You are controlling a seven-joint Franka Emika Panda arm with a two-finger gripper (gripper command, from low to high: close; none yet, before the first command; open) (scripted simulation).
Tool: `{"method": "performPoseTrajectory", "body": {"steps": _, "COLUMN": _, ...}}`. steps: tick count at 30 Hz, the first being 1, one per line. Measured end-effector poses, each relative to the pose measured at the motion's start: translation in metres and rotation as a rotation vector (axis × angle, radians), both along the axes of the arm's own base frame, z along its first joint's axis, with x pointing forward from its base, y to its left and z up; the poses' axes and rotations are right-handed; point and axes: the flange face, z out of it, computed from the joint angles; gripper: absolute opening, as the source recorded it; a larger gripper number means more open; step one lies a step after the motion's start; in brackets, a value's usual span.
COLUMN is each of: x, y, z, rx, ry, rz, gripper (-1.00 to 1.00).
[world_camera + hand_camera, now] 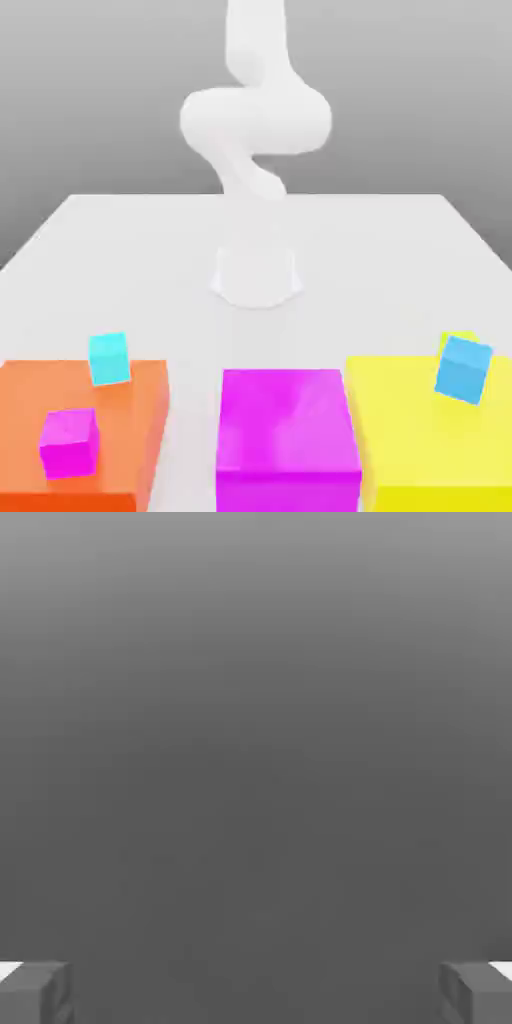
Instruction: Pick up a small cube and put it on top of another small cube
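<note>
A small yellow-green cube (456,339) sits on the big yellow block (400,430) at the exterior view's right, mostly hidden behind a small blue cube (464,369); only its upper corner peeks out. The white arm (255,120) rises from its base (257,275) at the middle of the table, far from the blocks. In the hand view my gripper (256,992) is open, its two grey fingertips (35,992) spread wide with nothing between them, facing plain grey background.
A big orange block (130,440) at the exterior view's left carries a small cyan cube (108,358) and a small magenta cube (70,441). A big magenta block (287,440) stands between the orange and yellow ones. The white table (400,270) stretches behind them.
</note>
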Motion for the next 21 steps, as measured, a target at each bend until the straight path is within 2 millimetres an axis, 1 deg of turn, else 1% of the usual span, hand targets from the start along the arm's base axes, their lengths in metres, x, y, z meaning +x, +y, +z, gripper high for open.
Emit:
{"method": "performPoseTrajectory", "body": {"steps": 2, "x": 0.021, "y": 0.036, "z": -0.045, "rx": 0.009, "ry": 0.069, "rz": 0.006, "gripper": 0.00}}
{"method": "performPoseTrajectory", "body": {"steps": 5, "x": 0.037, "y": 0.088, "z": -0.112, "rx": 0.015, "ry": 0.165, "rz": 0.015, "gripper": 0.00}}
{"method": "performPoseTrajectory", "body": {"steps": 7, "x": 0.039, "y": 0.121, "z": -0.158, "rx": 0.017, "ry": 0.228, "rz": 0.022, "gripper": 0.00}}
{"method": "performPoseTrajectory", "body": {"steps": 10, "x": 0.029, "y": 0.167, "z": -0.226, "rx": 0.014, "ry": 0.322, "rz": 0.034, "gripper": 0.00}}
{"method": "performPoseTrajectory", "body": {"steps": 13, "x": 0.004, "y": 0.208, "z": -0.292, "rx": 0.007, "ry": 0.416, "rz": 0.046, "gripper": 0.00}}
{"method": "performPoseTrajectory", "body": {"steps": 16, "x": -0.034, "y": 0.242, "z": -0.355, "rx": -0.004, "ry": 0.511, "rz": 0.057, "gripper": 0.00}}
{"method": "performPoseTrajectory", "body": {"steps": 17, "x": -0.049, "y": 0.251, "z": -0.375, "rx": -0.009, "ry": 0.543, "rz": 0.060, "gripper": 0.00}}
{"method": "performPoseTrajectory", "body": {"steps": 18, "x": -0.071, "y": 0.265, "z": -0.394, "rx": -0.019, "ry": 0.575, "rz": 0.080, "gripper": 0.00}}
{"method": "performPoseTrajectory", "body": {"steps": 19, "x": -0.085, "y": 0.269, "z": -0.412, "rx": -0.021, "ry": 0.608, "rz": 0.072, "gripper": 0.00}}
{"method": "performPoseTrajectory", "body": {"steps": 21, "x": -0.125, "y": 0.282, "z": -0.446, "rx": -0.037, "ry": 0.672, "rz": 0.084, "gripper": 0.00}}
